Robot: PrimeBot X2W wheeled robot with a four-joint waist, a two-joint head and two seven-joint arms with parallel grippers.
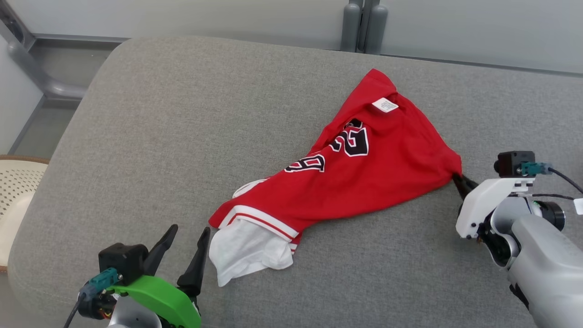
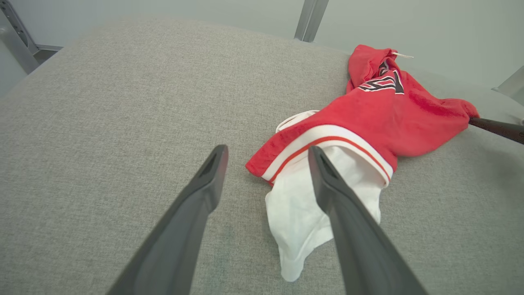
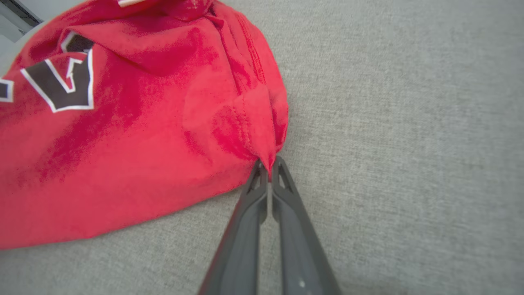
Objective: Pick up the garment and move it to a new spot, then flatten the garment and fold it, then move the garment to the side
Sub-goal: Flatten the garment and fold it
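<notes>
The garment (image 1: 364,168) is a red jersey with black and white numbers, a white label and a white inner layer poking out at its near end; it lies crumpled and stretched diagonally on the grey cloth-covered table top. My right gripper (image 1: 457,176) is shut on the garment's right corner (image 3: 268,157), pinching a point of red cloth between its tips (image 3: 269,170). My left gripper (image 1: 189,234) stands open just left of the white end (image 2: 294,221), its right finger (image 2: 327,184) over that cloth, nothing between the fingers. The right gripper's dark fingers (image 2: 497,128) show at the garment's far corner.
The grey table top's rounded back-left corner (image 1: 118,50) drops to a floor and grey wall rails (image 1: 360,27). A pale perforated basket (image 1: 13,191) sits past the table top's left edge. Broad bare table top lies left of and in front of the garment.
</notes>
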